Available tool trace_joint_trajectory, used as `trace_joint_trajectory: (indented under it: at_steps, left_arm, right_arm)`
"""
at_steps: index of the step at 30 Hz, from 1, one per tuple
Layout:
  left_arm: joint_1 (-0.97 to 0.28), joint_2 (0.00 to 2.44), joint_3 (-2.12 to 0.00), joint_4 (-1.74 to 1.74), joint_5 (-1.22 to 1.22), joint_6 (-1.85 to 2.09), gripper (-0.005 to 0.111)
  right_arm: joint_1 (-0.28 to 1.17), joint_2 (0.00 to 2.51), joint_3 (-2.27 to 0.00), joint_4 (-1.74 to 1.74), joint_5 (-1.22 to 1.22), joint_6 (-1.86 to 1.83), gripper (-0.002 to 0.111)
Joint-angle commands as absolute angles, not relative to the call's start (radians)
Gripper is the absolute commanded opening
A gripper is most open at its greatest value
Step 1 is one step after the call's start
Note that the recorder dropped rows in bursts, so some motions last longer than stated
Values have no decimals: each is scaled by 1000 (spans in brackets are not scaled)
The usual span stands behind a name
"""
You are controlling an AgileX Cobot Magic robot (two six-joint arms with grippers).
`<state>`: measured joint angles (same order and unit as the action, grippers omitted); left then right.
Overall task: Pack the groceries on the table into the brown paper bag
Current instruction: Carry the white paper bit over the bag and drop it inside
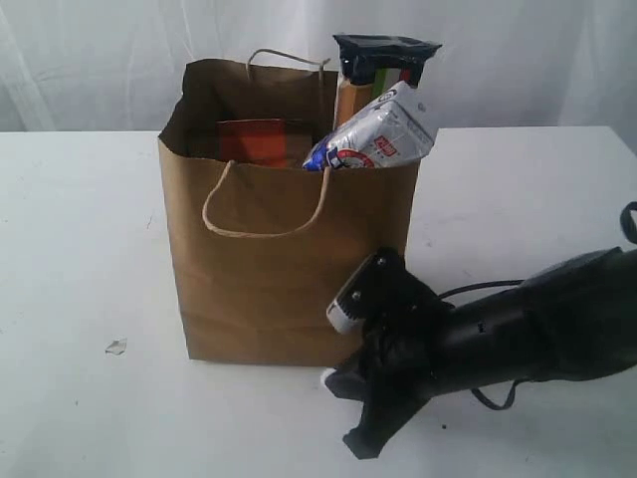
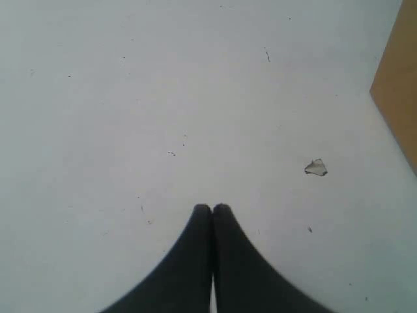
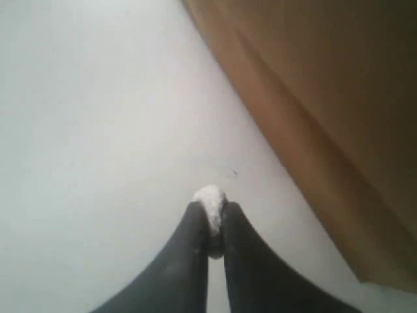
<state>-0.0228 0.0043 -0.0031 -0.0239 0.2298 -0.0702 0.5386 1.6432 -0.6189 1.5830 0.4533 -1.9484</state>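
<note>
Outside: the paper bag (image 1: pixel 289 259) stands on the table (image 1: pixel 80 249), already holding a spaghetti packet (image 1: pixel 383 60), carton (image 1: pixel 383 134) and pouch (image 1: pixel 261 142); packing looks nearly done. Left wrist: the left gripper (image 2: pixel 212 208) is closed, empty. Right wrist: the right gripper (image 3: pixel 210 218) pinches a white crumb (image 3: pixel 210 197) beside the bag.

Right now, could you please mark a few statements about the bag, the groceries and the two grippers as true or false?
1. The brown paper bag stands upright on the table. True.
2. The spaghetti packet lies flat on the table. False: it stands in the bag, poking above the rim.
3. The right gripper pinches a small white crumb. True.
4. The left gripper is wide open. False: it is shut, holding nothing.
</note>
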Motion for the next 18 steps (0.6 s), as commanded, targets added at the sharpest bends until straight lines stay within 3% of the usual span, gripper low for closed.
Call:
trace_joint_trajectory:
  at_steps: [1,10,18]
  left_arm:
    - [-25,0,0,-29,232,-71,0]
    - [-25,0,0,-29,232,-71,0]
    - [-25,0,0,-29,232,-71,0]
  right_arm:
    - [539,1528,-621,1574,615,-1805,0]
    - [539,1298,-621,1660,1134,-1819,0]
    - [549,1253,-744,1744,1176,-1884,0]
